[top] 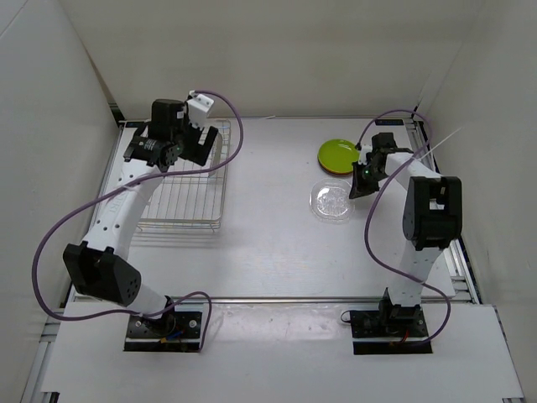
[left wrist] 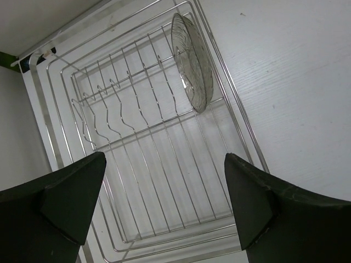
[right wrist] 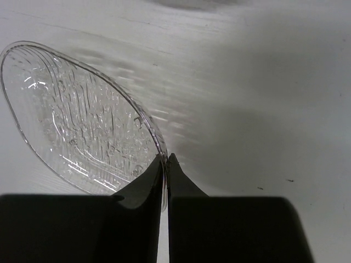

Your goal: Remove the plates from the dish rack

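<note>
Soft, even light from overhead washes the white table (top: 268,252) with only faint shadows, while in the right wrist view the clear plate (right wrist: 77,120) glints, the far tabletop smears, perhaps from motion, and a grey shadow lies to the right.

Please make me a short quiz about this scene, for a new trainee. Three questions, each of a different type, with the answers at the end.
1. True or false: the dish rack holds no plate.
2. What does the right claw pinch? A) the green plate B) the flat clear plate C) nothing
3. Fill in: the left claw hangs over the rack, and it is ____.
Key: 1 false, an upright clear plate stands in it; 2 B, by the rim; 3 open.
</note>
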Available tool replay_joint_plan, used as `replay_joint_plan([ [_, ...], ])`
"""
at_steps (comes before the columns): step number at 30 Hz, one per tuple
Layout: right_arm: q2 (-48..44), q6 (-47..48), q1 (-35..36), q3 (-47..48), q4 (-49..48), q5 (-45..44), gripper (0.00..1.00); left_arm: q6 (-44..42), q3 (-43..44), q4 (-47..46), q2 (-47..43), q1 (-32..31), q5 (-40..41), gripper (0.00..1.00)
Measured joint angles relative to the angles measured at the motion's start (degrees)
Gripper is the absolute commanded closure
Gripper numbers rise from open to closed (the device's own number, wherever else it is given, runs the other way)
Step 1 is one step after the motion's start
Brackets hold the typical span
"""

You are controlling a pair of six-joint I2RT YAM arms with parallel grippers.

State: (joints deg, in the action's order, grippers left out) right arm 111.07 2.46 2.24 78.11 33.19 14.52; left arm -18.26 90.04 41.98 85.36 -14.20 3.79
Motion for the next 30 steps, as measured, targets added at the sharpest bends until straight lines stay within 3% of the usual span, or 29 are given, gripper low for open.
replay_joint_plan([
  [8,2.6,0.35,0.0,2.62,1.66,0.2,0.89,1.03,-2.51,-0.9,-0.85,0.0,-1.75,0.0],
  [20,4.61,1.68,0.0,3.28,2.58,-1.51,0.68,1.97,-6.03,-2.34,-1.81,0.11,-3.1,0.0],
  [23,4.61,2.25,0.0,3.91,2.91,-1.62,0.5,2.38,-6.45,-2.67,-1.81,0.11,-3.39,0.0],
  [30,3.82,2.51,0.0,4.96,3.26,-1.55,0.31,4.98,-7.3,-3.65,-1.95,1.14,-6.14,0.0],
])
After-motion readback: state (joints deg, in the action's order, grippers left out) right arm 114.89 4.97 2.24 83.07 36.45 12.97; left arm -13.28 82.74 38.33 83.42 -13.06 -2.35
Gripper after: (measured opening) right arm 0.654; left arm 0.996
